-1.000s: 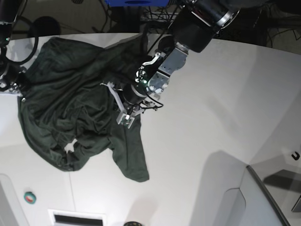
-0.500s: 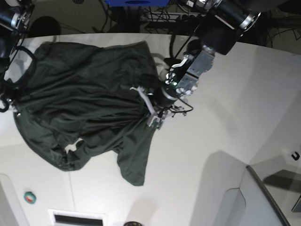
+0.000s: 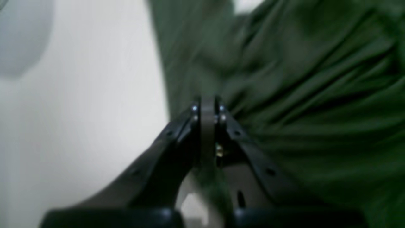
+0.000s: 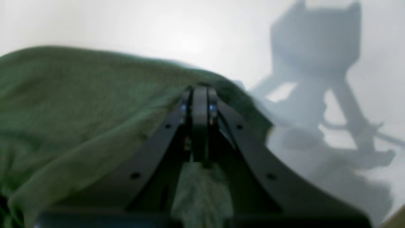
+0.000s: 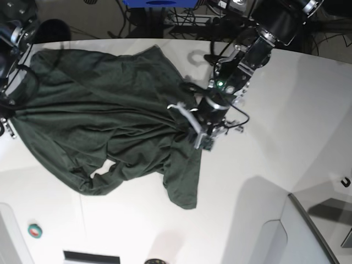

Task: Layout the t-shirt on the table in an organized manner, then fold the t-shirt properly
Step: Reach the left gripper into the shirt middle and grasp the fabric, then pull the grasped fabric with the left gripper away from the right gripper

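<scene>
The dark green t-shirt (image 5: 104,124) lies rumpled and stretched across the left half of the white table (image 5: 286,137). My left gripper (image 5: 193,129) is shut on a bunched fold at the shirt's right side; in the left wrist view (image 3: 207,109) green cloth (image 3: 300,95) runs between the closed jaws. My right gripper (image 5: 4,124) is at the far left table edge, shut on the shirt's left edge; the right wrist view (image 4: 200,91) shows the cloth (image 4: 79,95) pinched in its closed jaws. One sleeve (image 5: 184,181) hangs toward the front.
A small teal and red button (image 5: 34,231) sits at the front left. A slotted panel (image 5: 91,257) is at the front edge. A raised grey ledge (image 5: 313,231) stands at the front right. Cables and dark gear (image 5: 165,16) lie behind the table.
My left gripper has pulled its fold of shirt to the right. My right gripper has drawn the left edge outward. The shirt is stretched wider and flatter between them.
</scene>
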You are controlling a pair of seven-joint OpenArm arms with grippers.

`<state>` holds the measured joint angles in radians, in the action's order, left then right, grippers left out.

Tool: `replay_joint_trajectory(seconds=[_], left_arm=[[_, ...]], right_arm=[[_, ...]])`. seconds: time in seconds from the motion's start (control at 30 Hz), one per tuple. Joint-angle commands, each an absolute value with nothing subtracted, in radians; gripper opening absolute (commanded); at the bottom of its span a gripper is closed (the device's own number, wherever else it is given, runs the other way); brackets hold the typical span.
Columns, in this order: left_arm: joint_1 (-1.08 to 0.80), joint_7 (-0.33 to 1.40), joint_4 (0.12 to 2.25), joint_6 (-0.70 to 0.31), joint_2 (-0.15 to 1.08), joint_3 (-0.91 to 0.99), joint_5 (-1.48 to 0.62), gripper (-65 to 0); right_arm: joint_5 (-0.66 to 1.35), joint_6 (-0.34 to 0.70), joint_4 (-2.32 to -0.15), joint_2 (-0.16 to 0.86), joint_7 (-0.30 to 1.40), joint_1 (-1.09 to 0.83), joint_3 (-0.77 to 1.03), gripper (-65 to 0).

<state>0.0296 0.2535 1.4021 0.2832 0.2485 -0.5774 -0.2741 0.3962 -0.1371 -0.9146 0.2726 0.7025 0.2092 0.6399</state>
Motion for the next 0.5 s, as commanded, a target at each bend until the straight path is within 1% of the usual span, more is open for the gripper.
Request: replay_joint_trajectory(seconds=[0.0,0.07,0.13,0.27,0.37,0.47], left_arm=[[0.059,0.234,1.422,0.289,0.232,-0.572,-0.271,-65.0],[0.104,0.234,1.403,0.288,0.173,-0.573,-0.271,-65.0],[0.159,0.234,1.319,0.285,0.102,-0.575,-0.269,-65.0],[0.283,0.231,1.089,0.283,-0.008,-0.585,-0.269,-65.0],[0.384,0.229,0.897,0.278,-0.101,-0.587,-0.263,-65.0],[0.476,0.229,0.708,0.205,-0.157,-0.587,-0.263,-65.0]], right_arm=[[0.406,-0.094,-0.97,0.275,0.702,0.214,0.641,-65.0],[0.403,-0.045,-1.076,0.248,0.727,0.189,0.641,-65.0],[0.403,-0.039,-1.175,0.228,0.777,0.157,0.641,-65.0],[0.403,-0.036,-1.302,0.196,0.868,0.101,0.641,-65.0],[0.403,-0.035,-1.372,0.168,0.898,0.044,0.641,-65.0],[0.403,-0.035,-1.385,0.147,0.909,0.007,0.639,-65.0]])
